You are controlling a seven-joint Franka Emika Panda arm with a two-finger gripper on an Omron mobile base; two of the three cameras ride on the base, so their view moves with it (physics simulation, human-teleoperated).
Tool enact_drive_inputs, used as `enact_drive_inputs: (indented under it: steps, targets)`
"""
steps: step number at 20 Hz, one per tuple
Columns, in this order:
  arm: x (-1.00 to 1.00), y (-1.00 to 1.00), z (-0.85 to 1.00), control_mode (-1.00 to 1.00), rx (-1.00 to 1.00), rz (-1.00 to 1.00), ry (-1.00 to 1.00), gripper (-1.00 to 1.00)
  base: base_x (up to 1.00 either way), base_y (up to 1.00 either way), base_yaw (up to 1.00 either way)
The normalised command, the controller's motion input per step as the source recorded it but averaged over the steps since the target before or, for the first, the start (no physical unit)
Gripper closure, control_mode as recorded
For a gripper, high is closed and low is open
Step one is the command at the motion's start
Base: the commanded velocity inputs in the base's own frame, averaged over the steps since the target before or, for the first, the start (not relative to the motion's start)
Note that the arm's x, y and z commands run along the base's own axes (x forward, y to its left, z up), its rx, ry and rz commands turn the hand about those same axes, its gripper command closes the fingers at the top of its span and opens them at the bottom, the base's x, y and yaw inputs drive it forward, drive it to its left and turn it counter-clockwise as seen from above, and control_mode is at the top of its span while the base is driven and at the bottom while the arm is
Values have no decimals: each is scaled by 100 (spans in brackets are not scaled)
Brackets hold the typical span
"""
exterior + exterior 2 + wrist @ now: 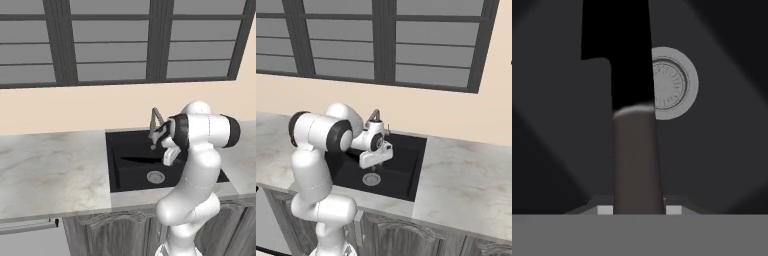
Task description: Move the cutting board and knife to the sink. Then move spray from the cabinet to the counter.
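Tool (635, 210) clamped on the knife (629, 95) by its handle, blade pointing away from the hand. Held low over the black sink (120, 170), inside the basin, with the drain (673, 83) just beyond the blade in the hand view. Probably kept by the handle so the blade could go down flat on the basin floor once let go. Faucet (156, 122) just behind the wrist. Pale tabletop (50, 170) either side of the basin. Knife blade hard to make out in the dark basin.

Flat rendered light, dim sink (120, 150) basin.
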Motion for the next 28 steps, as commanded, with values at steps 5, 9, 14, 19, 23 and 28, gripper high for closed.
enact_drive_inputs:
  steps: [5,9,14,19,23,28]
  targets:
    - [16,0,-28,-100,-4,0,1,100,0,0,0]
    - [7,0,-30,-100,-7,0,0,100,0,0,0]
    - [3,0,-23,-100,-5,1,0,100,0,0,0]
    - [18,0,-30,-100,-3,0,0,100,0,0,0]
    - [29,0,-47,-100,-3,2,0,100,0,0,0]
    - [27,0,-47,-100,-3,3,0,100,0,0,0]
